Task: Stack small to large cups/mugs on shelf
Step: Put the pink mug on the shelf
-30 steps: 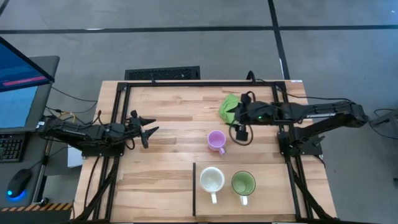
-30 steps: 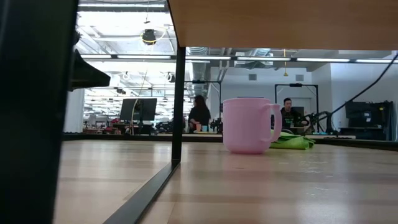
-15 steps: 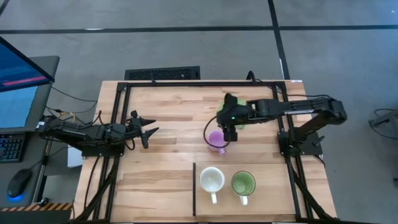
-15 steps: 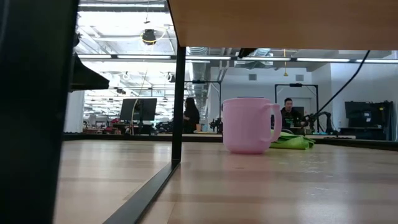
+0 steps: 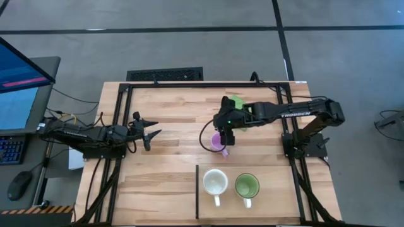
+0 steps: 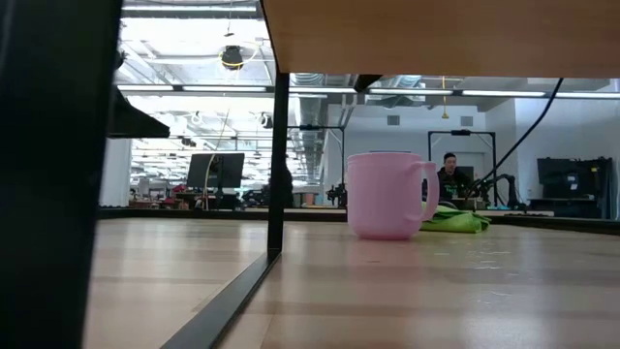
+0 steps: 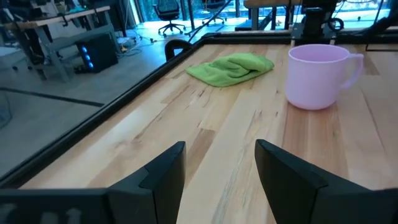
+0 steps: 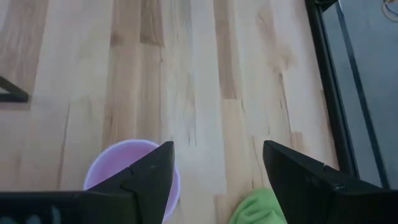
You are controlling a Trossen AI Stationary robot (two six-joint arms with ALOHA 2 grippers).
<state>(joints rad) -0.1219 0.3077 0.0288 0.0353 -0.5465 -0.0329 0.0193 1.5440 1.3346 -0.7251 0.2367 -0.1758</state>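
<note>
Progress looks partial to my eye: the white mug [image 5: 215, 184] and the green mug [image 5: 247, 186] already stand side by side on the shelf [image 5: 278, 200], the raised board edged by a thin black strip [image 5: 197, 191], but neither sits inside the other, and the purple mug [image 5: 218, 142] is upright out on the open wood, well apart from that strip. My right gripper [image 5: 226, 137] hangs directly over the purple mug with its fingers spread wide and nothing between them; from the wrist I see the mug's rim [image 8: 132, 170] just under one finger, with the green cloth [image 8: 258, 208] peeking in beside the other. The cloth lies close behind the mug, touching nothing I need. My left gripper [image 5: 150, 133] waits at the far side of the surface, only part open and holding nothing, pointed across at the purple mug [image 7: 316, 75] and the cloth [image 7: 232, 67]. So no stacking is done yet, as I judge it: I have to come down, close on this mug's wall or handle, carry it to the shelf, then nest all three. They look much alike in size, so the order may be hard to pick.
</note>
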